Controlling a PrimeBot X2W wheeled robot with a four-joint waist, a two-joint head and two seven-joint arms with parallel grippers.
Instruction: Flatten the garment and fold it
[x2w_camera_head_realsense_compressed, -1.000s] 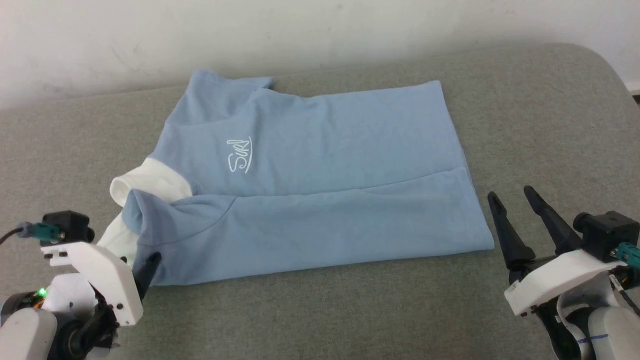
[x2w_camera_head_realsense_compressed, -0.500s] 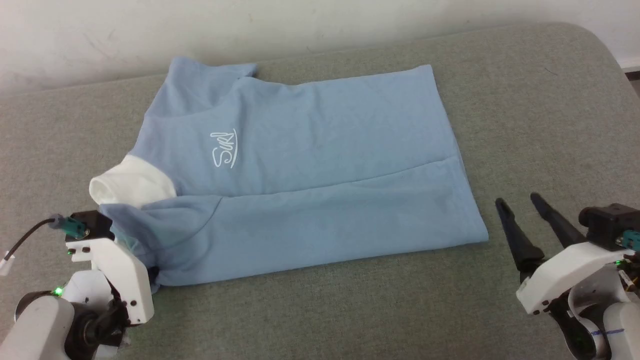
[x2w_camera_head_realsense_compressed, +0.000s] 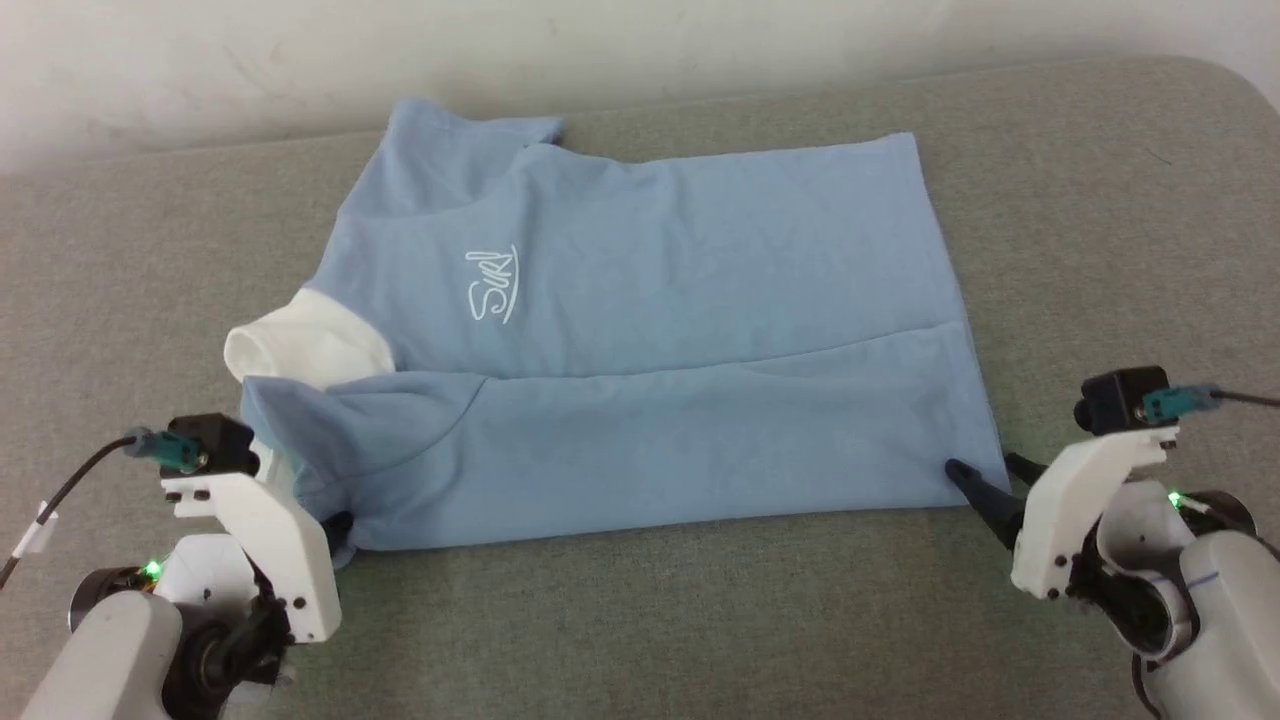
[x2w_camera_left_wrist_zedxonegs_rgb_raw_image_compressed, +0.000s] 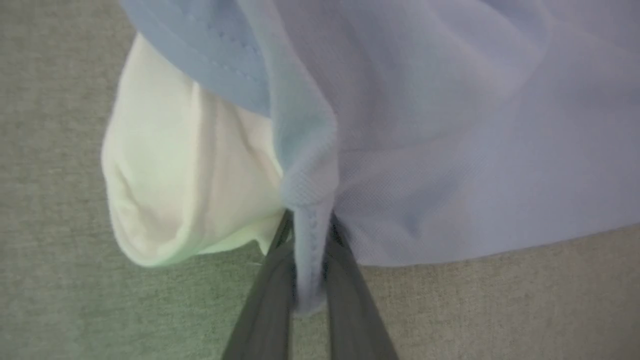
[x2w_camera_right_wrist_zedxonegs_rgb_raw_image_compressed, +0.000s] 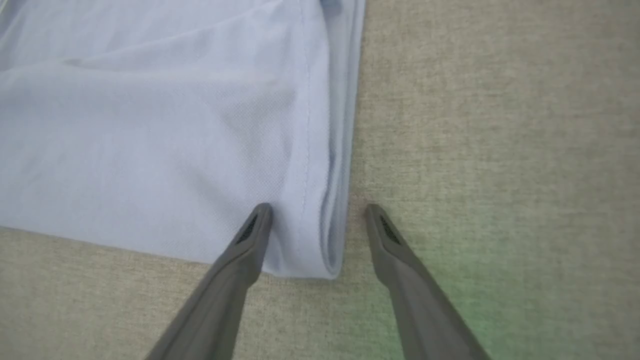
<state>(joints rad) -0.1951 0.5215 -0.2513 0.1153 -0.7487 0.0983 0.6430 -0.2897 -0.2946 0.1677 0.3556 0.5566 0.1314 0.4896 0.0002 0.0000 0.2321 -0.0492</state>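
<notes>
The light blue polo shirt (x2w_camera_head_realsense_compressed: 650, 300) lies on the grey cushion, collar to the left, its near side folded over the body. The white "Surf" logo (x2w_camera_head_realsense_compressed: 492, 285) faces up and the white collar (x2w_camera_head_realsense_compressed: 300, 350) pokes out at the left. My left gripper (x2w_camera_head_realsense_compressed: 340, 527) is at the shirt's near left corner; in the left wrist view the gripper (x2w_camera_left_wrist_zedxonegs_rgb_raw_image_compressed: 308, 220) is shut on a seamed blue fold (x2w_camera_left_wrist_zedxonegs_rgb_raw_image_compressed: 307, 250) beside the collar (x2w_camera_left_wrist_zedxonegs_rgb_raw_image_compressed: 175, 185). My right gripper (x2w_camera_head_realsense_compressed: 985, 465) is open astride the near right hem corner (x2w_camera_right_wrist_zedxonegs_rgb_raw_image_compressed: 320, 250), one finger (x2w_camera_right_wrist_zedxonegs_rgb_raw_image_compressed: 252, 232) on the cloth, the other (x2w_camera_right_wrist_zedxonegs_rgb_raw_image_compressed: 382, 232) on the cushion.
The grey fabric surface (x2w_camera_head_realsense_compressed: 650, 620) runs all round the shirt, with a pale wall (x2w_camera_head_realsense_compressed: 300, 60) behind it. Its rounded right edge (x2w_camera_head_realsense_compressed: 1240, 100) curves away at the far right.
My right gripper has moved in from the right and now straddles the near right hem corner. My left gripper stays at the near left corner. The head view has shifted slightly.
</notes>
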